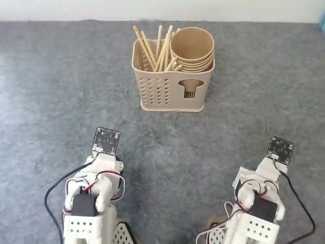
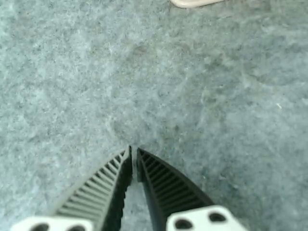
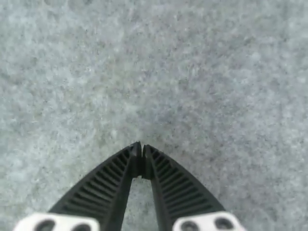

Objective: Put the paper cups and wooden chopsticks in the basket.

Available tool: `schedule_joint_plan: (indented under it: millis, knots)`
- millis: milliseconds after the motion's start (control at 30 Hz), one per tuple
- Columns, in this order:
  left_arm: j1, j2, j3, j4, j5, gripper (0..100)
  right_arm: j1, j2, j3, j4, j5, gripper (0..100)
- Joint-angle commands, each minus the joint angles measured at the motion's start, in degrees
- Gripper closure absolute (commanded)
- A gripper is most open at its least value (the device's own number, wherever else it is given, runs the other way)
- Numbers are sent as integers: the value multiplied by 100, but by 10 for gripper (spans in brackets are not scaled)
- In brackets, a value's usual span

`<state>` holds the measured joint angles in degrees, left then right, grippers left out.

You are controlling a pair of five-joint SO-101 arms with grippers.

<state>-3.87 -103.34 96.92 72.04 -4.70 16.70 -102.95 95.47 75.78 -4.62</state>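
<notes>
A beige slotted basket (image 1: 170, 91) stands at the far middle of the grey carpet. Inside it a stack of brown paper cups (image 1: 192, 48) fills the right half, and several wooden chopsticks (image 1: 155, 48) lean in the left half. Both arms sit folded at the near edge, well short of the basket. My left gripper (image 2: 133, 151) is shut with nothing in it, just above bare carpet. My right gripper (image 3: 141, 147) is shut too and holds nothing. A sliver of the basket's base (image 2: 195, 3) shows in the left wrist view.
Grey carpet (image 1: 61, 91) spreads wide on both sides of the basket and between it and the arms. The left arm's body (image 1: 94, 198) and the right arm's body (image 1: 259, 201) with their cables occupy the near corners.
</notes>
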Motion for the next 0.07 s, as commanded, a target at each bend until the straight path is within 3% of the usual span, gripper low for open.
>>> schedule_joint_plan:
  millis: [0, 33]
  knots:
    - [-18, -97, -40, 26, -18, 987, 13, -84, 97, -101, -26, 991]
    - [-18, -97, -40, 26, -18, 987, 13, -84, 97, -101, -26, 991]
